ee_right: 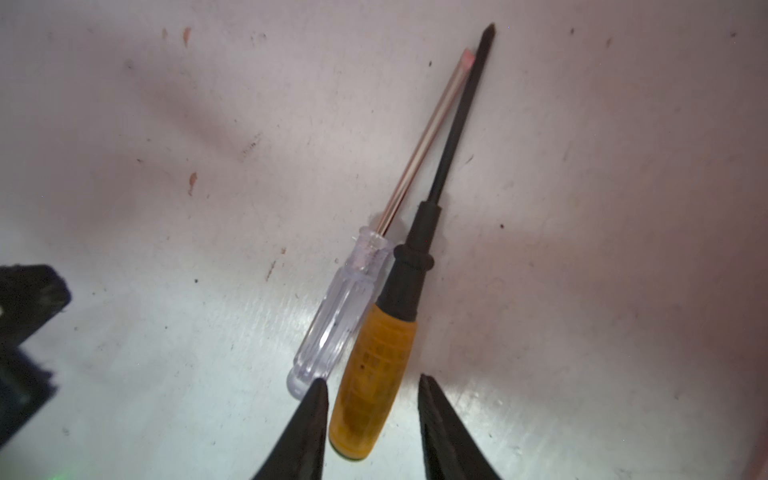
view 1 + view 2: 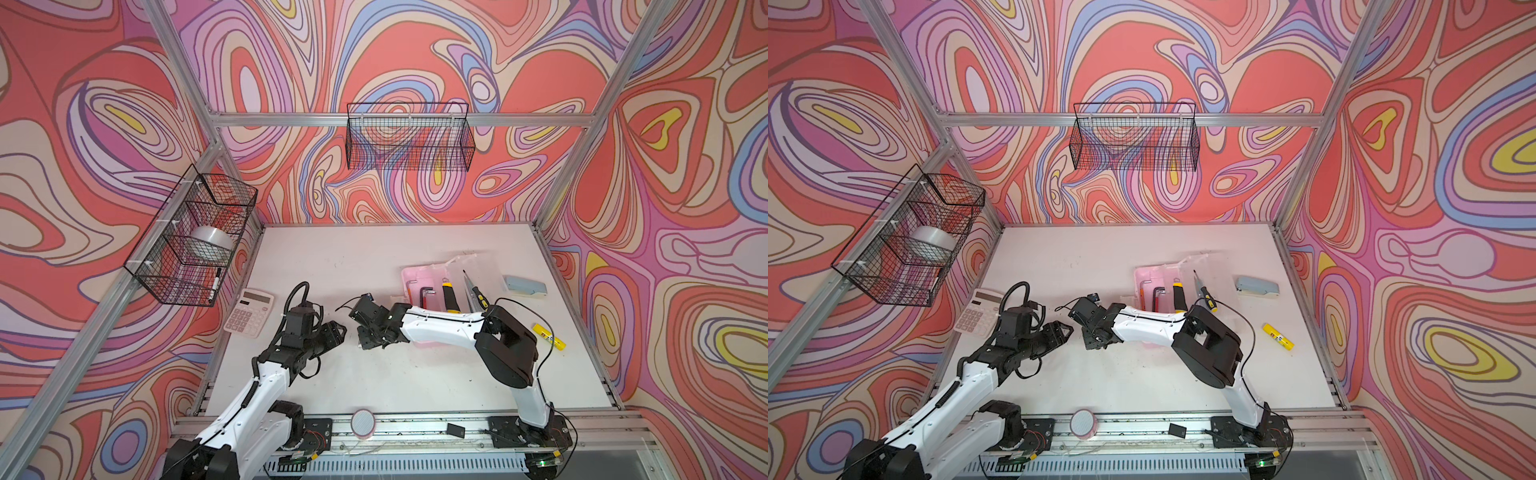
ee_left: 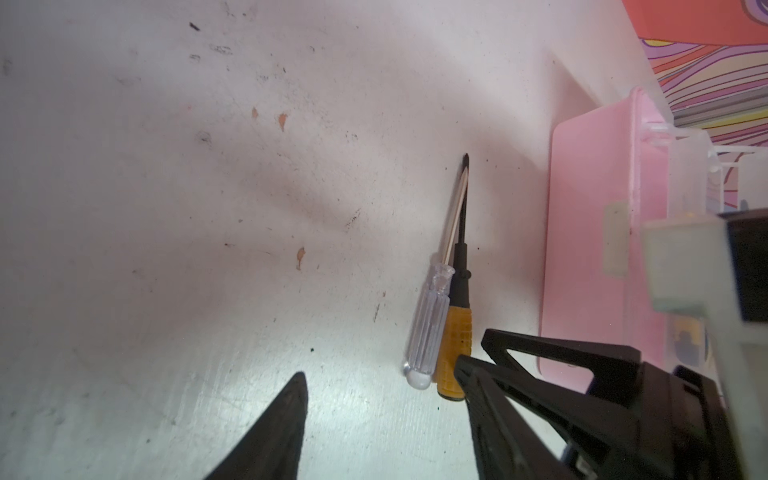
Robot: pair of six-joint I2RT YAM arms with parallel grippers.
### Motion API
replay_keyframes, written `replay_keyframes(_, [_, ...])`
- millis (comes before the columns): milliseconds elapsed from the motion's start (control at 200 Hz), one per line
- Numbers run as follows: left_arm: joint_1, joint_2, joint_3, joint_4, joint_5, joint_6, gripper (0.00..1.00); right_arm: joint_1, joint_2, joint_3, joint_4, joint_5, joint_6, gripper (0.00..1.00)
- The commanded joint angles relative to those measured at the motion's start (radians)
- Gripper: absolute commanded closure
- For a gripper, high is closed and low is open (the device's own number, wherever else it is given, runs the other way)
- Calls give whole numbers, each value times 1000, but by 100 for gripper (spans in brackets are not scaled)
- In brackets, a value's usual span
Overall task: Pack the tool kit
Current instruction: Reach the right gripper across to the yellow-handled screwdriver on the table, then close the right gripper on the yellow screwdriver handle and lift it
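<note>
Two screwdrivers lie side by side on the white table: one with a yellow and black handle (image 1: 384, 345) (image 3: 457, 332), one with a clear handle (image 1: 338, 311) (image 3: 428, 328). My right gripper (image 1: 372, 378) (image 2: 368, 337) is open, its jaws either side of the yellow handle's end, with a gap on one side. My left gripper (image 3: 380, 370) (image 2: 338, 331) is open and empty, just short of the handle ends. In both top views the right gripper hides the two screwdrivers. The pink tool box (image 2: 409, 275) (image 2: 1143, 274) (image 3: 582, 249) stands open behind, with hex keys (image 2: 426, 295) and a yellow-handled tool (image 2: 450, 297) inside.
The box's clear lid (image 2: 482, 262) carries another small screwdriver (image 2: 478, 293). A calculator (image 2: 248, 312) lies to the left, a stapler (image 2: 524, 286) and a yellow glue stick (image 2: 549, 336) to the right. A tape roll (image 2: 363, 422) sits at the front rail. Wire baskets (image 2: 409, 139) hang on the walls.
</note>
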Motion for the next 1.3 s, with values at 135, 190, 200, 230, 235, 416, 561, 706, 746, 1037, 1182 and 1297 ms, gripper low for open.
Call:
replay_keyframes(135, [-2, 38, 4, 34, -2, 15, 39, 4, 83, 67, -61, 50, -16, 65])
replay_keyframes(190, [-1, 45, 3, 43, -1, 12, 39, 3, 86, 65, -61, 52, -16, 65])
replay_keyframes(200, [-2, 46, 2, 46, -1, 11, 39, 3, 87, 64, -62, 54, -15, 65])
replay_keyframes(230, [-2, 51, 1, 53, 1, 11, 39, 3, 89, 61, -63, 56, -14, 66])
replay_keyframes(235, [-2, 52, 1, 55, 1, 12, 39, 3, 87, 62, -63, 57, -13, 66])
replay_keyframes(416, [-2, 126, 6, 110, 12, 16, 39, -2, 100, 59, -59, 45, -15, 70])
replay_keyframes(561, [-2, 199, 21, 157, 34, 13, 40, -3, 102, 65, -66, 38, -26, 76])
replay_keyframes(706, [-2, 235, 30, 185, 38, 5, 40, -5, 79, 50, -67, 50, -32, 93])
replay_keyframes(746, [-2, 243, 36, 187, 39, 5, 40, -8, 66, 44, -64, 50, -36, 100])
replay_keyframes(1037, [-2, 224, 73, 167, 24, -10, 41, -9, -58, 30, -80, 50, -78, 100])
replay_keyframes(1182, [-2, 225, 84, 165, 24, -10, 41, -16, -128, 21, -120, 97, -94, 100])
replay_keyframes(1297, [-2, 221, 91, 158, 24, -7, 41, -54, -244, -16, -158, 140, -122, 100])
